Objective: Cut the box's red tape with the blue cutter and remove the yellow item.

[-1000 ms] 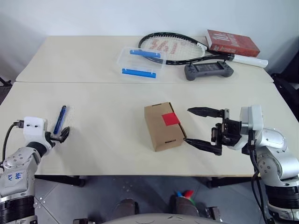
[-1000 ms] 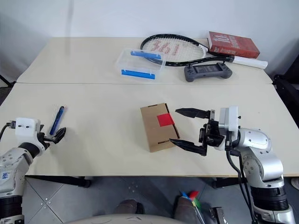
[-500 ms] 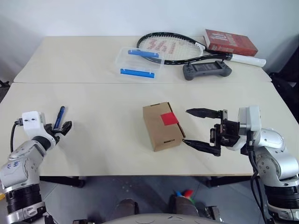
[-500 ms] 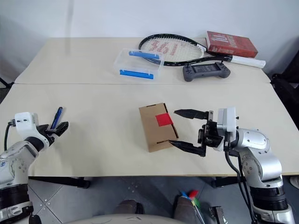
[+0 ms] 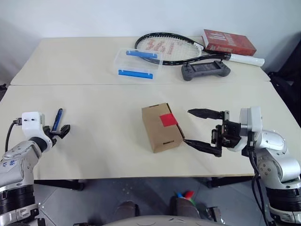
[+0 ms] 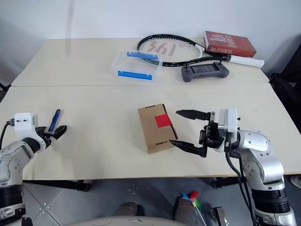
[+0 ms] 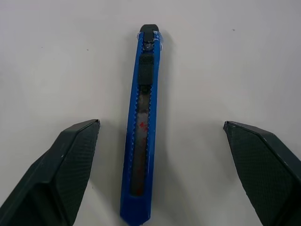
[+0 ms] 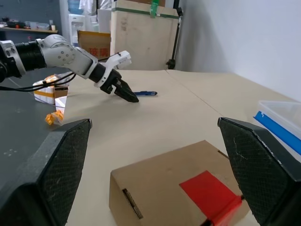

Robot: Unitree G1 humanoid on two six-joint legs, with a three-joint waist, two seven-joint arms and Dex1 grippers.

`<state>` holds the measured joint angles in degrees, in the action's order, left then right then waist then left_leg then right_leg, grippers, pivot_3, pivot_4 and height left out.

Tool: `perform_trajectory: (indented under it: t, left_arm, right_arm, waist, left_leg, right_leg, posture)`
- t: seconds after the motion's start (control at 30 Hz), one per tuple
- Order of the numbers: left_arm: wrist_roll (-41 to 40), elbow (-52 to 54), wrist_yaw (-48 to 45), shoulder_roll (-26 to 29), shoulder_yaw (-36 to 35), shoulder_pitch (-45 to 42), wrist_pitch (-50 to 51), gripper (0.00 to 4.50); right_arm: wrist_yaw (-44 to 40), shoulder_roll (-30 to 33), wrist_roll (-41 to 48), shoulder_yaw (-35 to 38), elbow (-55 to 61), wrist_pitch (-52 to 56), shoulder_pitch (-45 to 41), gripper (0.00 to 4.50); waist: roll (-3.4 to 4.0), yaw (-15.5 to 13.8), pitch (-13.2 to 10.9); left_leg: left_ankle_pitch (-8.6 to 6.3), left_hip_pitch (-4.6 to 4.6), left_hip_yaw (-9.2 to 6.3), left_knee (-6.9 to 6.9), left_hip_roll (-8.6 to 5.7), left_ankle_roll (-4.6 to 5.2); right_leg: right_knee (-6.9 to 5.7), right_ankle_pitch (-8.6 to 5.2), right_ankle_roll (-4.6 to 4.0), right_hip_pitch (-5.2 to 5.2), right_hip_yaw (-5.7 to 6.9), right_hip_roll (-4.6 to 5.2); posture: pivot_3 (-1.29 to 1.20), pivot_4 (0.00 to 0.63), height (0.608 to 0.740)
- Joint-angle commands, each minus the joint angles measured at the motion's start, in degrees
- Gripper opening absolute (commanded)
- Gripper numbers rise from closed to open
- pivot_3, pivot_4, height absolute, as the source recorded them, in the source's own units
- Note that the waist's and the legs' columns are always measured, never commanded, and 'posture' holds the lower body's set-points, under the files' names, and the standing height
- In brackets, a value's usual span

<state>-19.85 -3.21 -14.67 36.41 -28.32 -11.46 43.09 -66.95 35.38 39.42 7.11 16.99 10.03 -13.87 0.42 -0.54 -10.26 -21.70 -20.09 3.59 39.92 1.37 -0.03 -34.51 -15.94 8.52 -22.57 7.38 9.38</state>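
The blue cutter looks thin, light and slippery; grab its middle. The left hand and right hand are released, grasping nothing.

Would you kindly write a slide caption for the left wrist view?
Open left gripper straddling the blue cutter lying flat on the table, not yet grasped.

Blue cutter, brown box, red tape
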Motion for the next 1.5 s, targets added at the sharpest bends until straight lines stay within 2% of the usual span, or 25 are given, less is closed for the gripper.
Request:
perform_trajectory:
  t: [0.03,0.4,0.47,0.7,0.97,1.03,1.17,1.23,1.3,1.4,1.5]
  left_arm:
    - [0.7,-1.6,0.0,-1.4,1.4,3.6,2.8,3.90]
    - [1.0,-2.3,0.2,-2.8,1.7,4.8,1.4,0.84]
    - [1.0,-2.3,0.1,-2.9,1.8,4.7,1.1,0.43]
    - [1.3,-2.6,-0.1,-3.4,2.1,4.6,-1.7,0.43]
    - [0.5,0.1,-7.2,-0.6,2.6,5.4,-9.5,0.43]
    - [-0.6,1.3,-10.7,-0.1,2.9,5.7,-12.5,0.43]
    - [-10.1,10.6,-25.9,1.3,4.1,5.5,-15.0,0.43]
    - [-12.8,16.2,-35.1,5.3,7.6,6.7,-14.6,0.43]
    - [-10.8,20.3,-43.7,11.5,13.6,8.4,-15.5,0.43]
    - [-6.3,23.4,-51.7,19.2,21.2,9.3,-19.3,0.43]
    - [-1.7,24.1,-55.3,20.8,29.2,3.9,-23.1,0.43]
  right_arm:
    - [0.3,-0.3,0.3,0.6,2.5,-1.0,0.6,4.50]
    - [0.5,-0.3,0.0,0.4,2.6,-1.2,0.4,4.50]
    - [0.5,-0.2,0.0,0.4,2.4,-1.1,0.2,4.50]
    - [0.4,-0.3,-0.1,0.5,1.8,-1.1,-0.5,4.50]
    - [0.0,0.5,0.4,1.3,2.1,-0.7,0.3,4.50]
    - [-0.1,0.8,0.7,1.7,2.4,-0.4,0.7,4.50]
    - [-0.7,2.9,1.5,3.1,3.0,0.6,1.2,4.50]
    - [-1.4,4.6,2.1,3.5,3.8,1.6,1.5,4.50]
    - [-2.2,6.6,3.1,3.4,5.7,3.5,2.3,4.50]
    - [-2.2,9.9,5.4,3.5,10.6,7.4,5.1,4.50]
    - [2.3,13.0,9.3,4.5,19.0,14.1,10.0,4.50]
  waist:
    - [0.01,0.2,0.0]
    - [0.32,0.6,0.2]
    - [0.33,0.6,0.2]
    - [0.35,0.6,0.2]
    - [0.29,0.4,0.2]
    - [0.27,0.3,0.2]
    - [-0.01,-0.2,0.0]
    - [-0.13,-0.3,0.0]
    - [-0.17,-0.2,0.0]
    - [-0.02,-0.3,-0.1]
    - [0.03,-0.7,-0.2]
  left_leg:
    - [0.00,0.00,0.00,-0.01,0.00,0.00]
    - [-0.02,0.48,0.16,-0.19,0.04,0.01]
    - [-0.02,0.69,0.16,-0.32,0.04,0.02]
    - [-0.03,0.82,0.25,-0.42,0.07,0.01]
    - [-0.06,0.77,0.25,-0.56,0.08,0.02]
    - [-0.10,0.77,0.26,-0.63,0.06,0.04]
    - [-0.16,0.45,0.29,-0.68,0.07,0.08]
    - [-0.17,0.10,0.31,-0.56,0.10,0.06]
    - [-0.22,-0.23,0.29,-0.40,0.18,0.00]
    - [-0.23,-0.21,0.36,-0.59,0.17,-0.01]
    - [-0.23,-0.21,0.42,-0.63,0.22,-0.01]
  right_leg:
    - [0.00,0.00,0.00,0.00,0.00,0.00]
    - [-0.07,0.00,0.00,0.14,-0.33,0.00]
    - [-0.08,0.00,0.00,0.15,-0.49,0.00]
    - [-0.09,0.00,0.00,0.12,-0.61,0.00]
    - [0.08,0.00,0.00,0.10,-0.56,0.00]
    - [0.12,0.00,-0.01,0.08,-0.51,0.00]
    - [0.35,0.00,0.00,-0.04,-0.24,0.00]
    - [0.45,0.01,-0.01,-0.14,0.07,0.00]
    - [0.47,0.01,-0.01,-0.36,0.27,-0.12]
    - [0.67,0.00,-0.02,-0.36,0.29,-0.17]
    - [0.74,-0.01,-0.02,-0.36,0.28,-0.24]
  posture:
    - [0.00,0.150,0.740]
    - [0.00,0.150,0.740]
    - [0.00,0.150,0.740]
    - [0.00,0.150,0.740]
    - [0.00,0.150,0.740]
    - [0.00,0.150,0.740]
    - [0.00,0.150,0.740]
    - [0.00,0.150,0.740]
    - [0.00,0.150,0.740]
    - [0.00,0.150,0.740]
    - [0.00,0.150,0.740]
